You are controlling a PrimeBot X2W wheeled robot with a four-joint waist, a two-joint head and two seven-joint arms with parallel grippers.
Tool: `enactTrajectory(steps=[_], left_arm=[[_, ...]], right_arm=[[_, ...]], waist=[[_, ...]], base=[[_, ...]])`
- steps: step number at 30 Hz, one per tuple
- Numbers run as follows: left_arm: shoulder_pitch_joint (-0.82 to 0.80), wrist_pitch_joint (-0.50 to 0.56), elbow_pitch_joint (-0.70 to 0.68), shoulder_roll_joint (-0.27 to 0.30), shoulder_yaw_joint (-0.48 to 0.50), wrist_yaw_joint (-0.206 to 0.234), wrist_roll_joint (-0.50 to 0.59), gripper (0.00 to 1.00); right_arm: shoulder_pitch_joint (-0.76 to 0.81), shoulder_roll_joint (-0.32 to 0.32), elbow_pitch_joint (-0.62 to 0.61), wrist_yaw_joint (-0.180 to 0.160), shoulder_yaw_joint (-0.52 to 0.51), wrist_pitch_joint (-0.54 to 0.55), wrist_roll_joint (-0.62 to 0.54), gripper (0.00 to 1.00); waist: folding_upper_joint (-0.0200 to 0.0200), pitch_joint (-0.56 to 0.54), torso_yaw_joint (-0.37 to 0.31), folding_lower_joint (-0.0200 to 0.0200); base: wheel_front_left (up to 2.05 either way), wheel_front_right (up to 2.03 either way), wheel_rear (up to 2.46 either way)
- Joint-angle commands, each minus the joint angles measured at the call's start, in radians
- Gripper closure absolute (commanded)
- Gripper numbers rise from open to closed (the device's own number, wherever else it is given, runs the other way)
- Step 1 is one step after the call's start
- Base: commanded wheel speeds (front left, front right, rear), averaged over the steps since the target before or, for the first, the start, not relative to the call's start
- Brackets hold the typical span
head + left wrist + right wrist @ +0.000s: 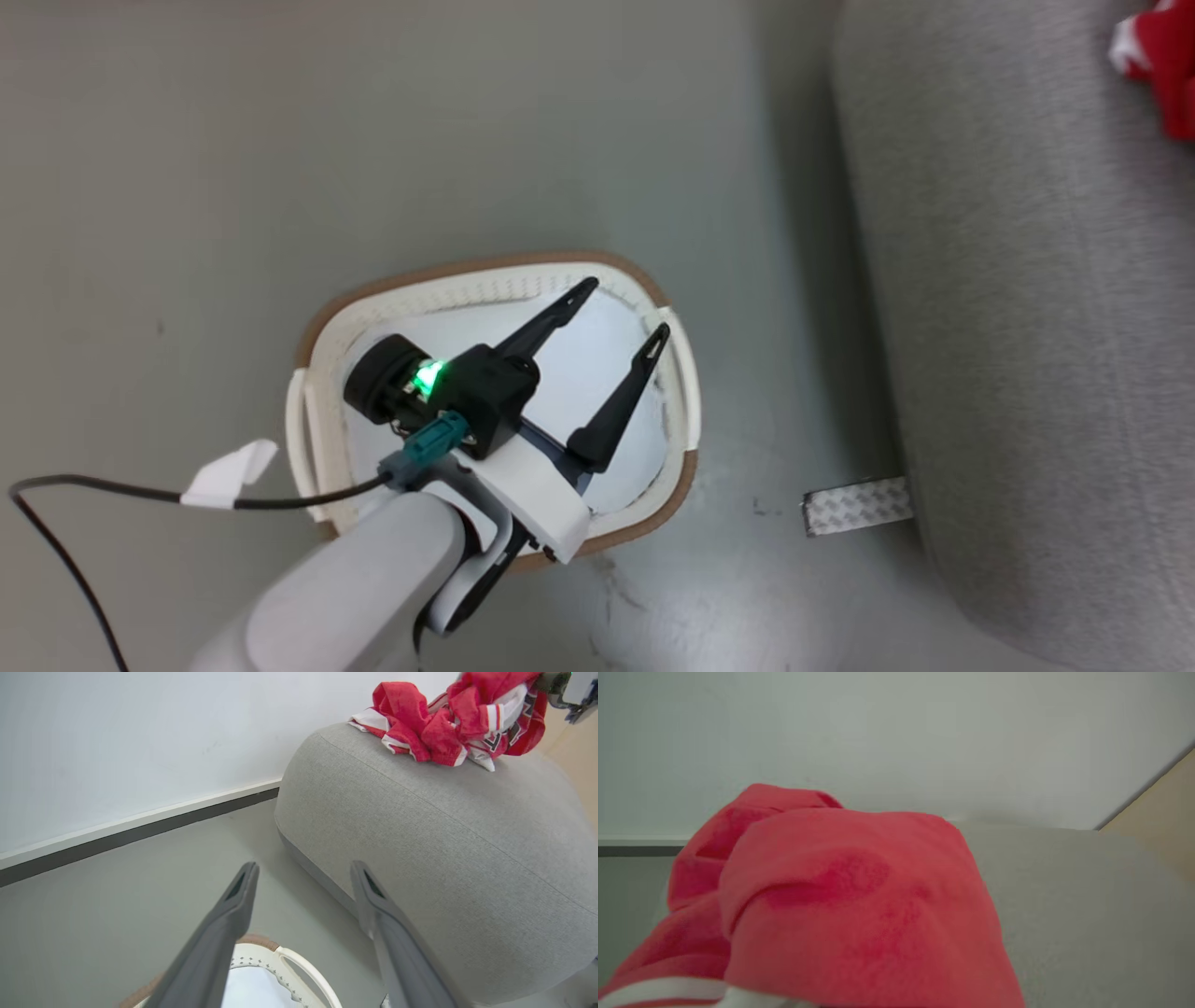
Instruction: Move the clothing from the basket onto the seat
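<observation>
Head view: left gripper is held open over basket. Right gripper is closed on clothing, which is bunched on seat.

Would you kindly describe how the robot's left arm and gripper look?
Pale grey forearm, white wrist bracket. The left gripper has two long dark fingers; behind it, a black housing with a green light, a teal connector and a white-tagged black cable.
</observation>
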Motion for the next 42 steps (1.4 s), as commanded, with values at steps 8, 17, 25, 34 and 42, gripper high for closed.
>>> enactTrajectory(steps=[8,17,25,34,42], left_arm=[[-0.019,-0.011,-0.002,0.013,0.015,0.016,0.01,0.0],[0.006,-0.025,0.03,0.019,0.028,0.026,-0.016,0.0],[0.081,-0.073,0.077,0.02,0.08,0.055,-0.076,0.0],[0.19,-0.103,0.085,0.05,0.19,0.093,-0.135,0.0],[0.31,-0.107,0.028,0.071,0.355,0.104,-0.159,0.0]], right_arm=[[-0.001,0.017,0.085,-0.002,0.164,0.235,0.147,0.79],[0.002,-0.009,0.078,-0.002,0.275,0.249,0.214,0.0],[0.084,-0.042,0.062,-0.002,0.372,0.319,0.279,0.0],[0.183,-0.143,-0.076,-0.002,0.408,0.302,0.304,0.0],[0.241,-0.13,-0.274,-0.002,0.393,0.156,0.233,0.0]], waist=[[0.0,0.081,0.044,-0.0002],[0.0,0.004,0.008,-0.0002],[0.0,-0.175,0.0,-0.0002],[0.0,-0.372,0.035,-0.0002],[0.0,-0.494,0.076,-0.0002]], base=[[0.0,0.0,0.0],[0.0,0.0,0.0],[0.0,0.0,0.0],[0.0,0.0,0.0],[0.0,0.0,0.0]])
